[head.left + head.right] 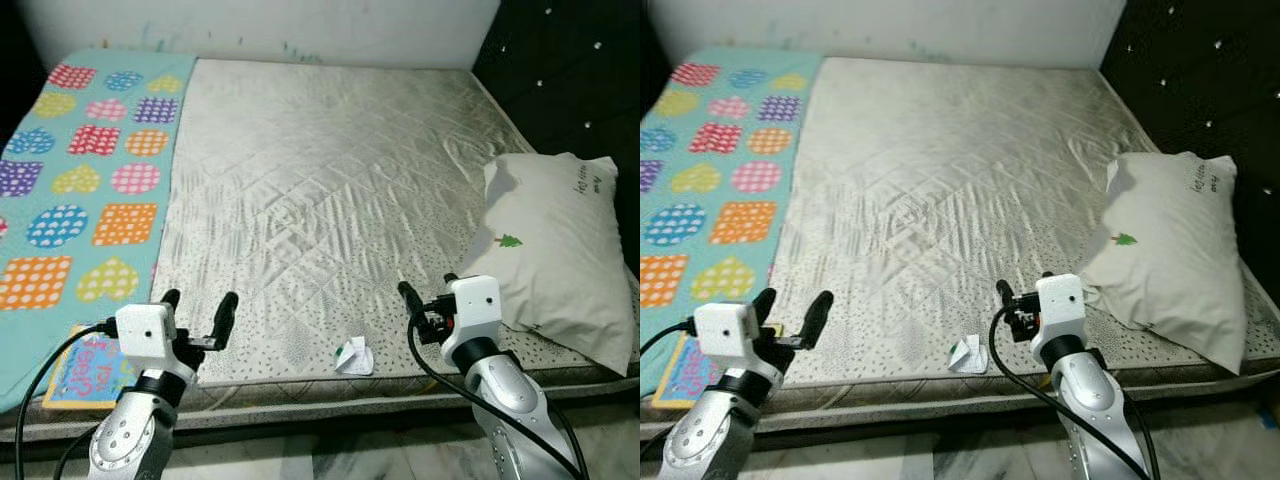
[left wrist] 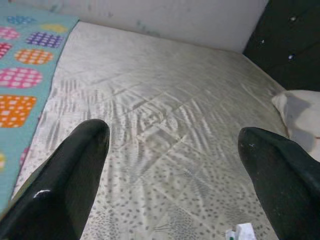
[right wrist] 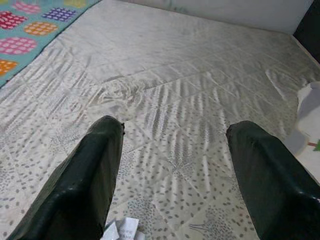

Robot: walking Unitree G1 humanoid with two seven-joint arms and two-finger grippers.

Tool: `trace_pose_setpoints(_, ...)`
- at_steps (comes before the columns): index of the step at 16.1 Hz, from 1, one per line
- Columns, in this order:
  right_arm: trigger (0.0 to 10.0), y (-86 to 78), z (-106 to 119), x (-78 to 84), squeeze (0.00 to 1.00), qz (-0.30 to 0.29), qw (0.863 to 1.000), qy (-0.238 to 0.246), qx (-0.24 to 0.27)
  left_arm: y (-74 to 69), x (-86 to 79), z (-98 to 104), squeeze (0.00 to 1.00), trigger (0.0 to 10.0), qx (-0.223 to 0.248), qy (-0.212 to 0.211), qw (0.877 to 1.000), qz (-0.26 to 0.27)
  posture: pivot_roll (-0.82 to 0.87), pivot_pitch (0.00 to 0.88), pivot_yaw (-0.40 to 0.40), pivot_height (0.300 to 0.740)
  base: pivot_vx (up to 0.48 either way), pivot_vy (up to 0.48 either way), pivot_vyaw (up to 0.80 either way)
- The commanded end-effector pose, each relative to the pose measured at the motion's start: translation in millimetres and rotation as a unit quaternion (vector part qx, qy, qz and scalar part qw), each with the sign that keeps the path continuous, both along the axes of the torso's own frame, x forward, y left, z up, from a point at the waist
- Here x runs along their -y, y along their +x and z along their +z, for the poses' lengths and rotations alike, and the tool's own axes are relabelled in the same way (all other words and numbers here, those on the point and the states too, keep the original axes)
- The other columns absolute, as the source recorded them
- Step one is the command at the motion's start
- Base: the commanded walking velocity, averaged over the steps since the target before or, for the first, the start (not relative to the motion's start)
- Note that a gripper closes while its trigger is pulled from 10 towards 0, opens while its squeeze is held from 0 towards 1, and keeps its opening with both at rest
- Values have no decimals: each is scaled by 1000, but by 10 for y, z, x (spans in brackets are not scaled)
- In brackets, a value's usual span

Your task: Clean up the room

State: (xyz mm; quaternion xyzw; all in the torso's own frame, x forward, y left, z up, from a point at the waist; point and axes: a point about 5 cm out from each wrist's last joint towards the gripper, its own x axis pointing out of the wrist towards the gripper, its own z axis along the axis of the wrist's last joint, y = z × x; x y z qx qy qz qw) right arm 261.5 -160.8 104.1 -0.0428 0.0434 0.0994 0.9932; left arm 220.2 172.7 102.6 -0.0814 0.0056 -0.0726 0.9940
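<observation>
A crumpled white scrap of paper with a green mark (image 1: 354, 357) lies on the bare quilted mattress (image 1: 330, 180) close to its front edge, between my two arms. My left gripper (image 1: 199, 303) hovers open over the front left of the mattress, left of the scrap. To the right of the scrap, my right gripper (image 1: 428, 290) is also open, with nothing between its fingers. In the right wrist view the scrap (image 3: 122, 230) lies just below the left finger (image 3: 90, 175). A corner of the scrap (image 2: 239, 232) shows in the left wrist view.
A teal blanket with coloured hearts and squares (image 1: 80, 170) covers the bed's left side. A colourful book (image 1: 85, 375) lies at the front left corner. A white pillow (image 1: 555, 250) rests at the right edge, beside a dark tufted headboard (image 1: 570, 70). A white wall runs behind.
</observation>
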Motion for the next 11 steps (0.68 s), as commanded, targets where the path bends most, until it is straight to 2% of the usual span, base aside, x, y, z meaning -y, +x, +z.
trace_pose_setpoints(1,10000,-20,-35,48,0,-6,1000,-5,-8,-10,24,-18,0,10000,-6,3,1000,-3,-17,128,-64,740,0,0,-419)
trace_pose_setpoints(4,10000,-20,-41,52,0,-5,1000,-5,-9,-12,24,-19,0,10000,-7,3,1000,-1,-16,127,-65,740,0,0,-696)
trace_pose_setpoints(11,10000,-28,-30,-1,0,15,1000,5,-8,-11,14,-12,0,10000,-6,4,1000,5,-13,136,-67,740,0,0,0)
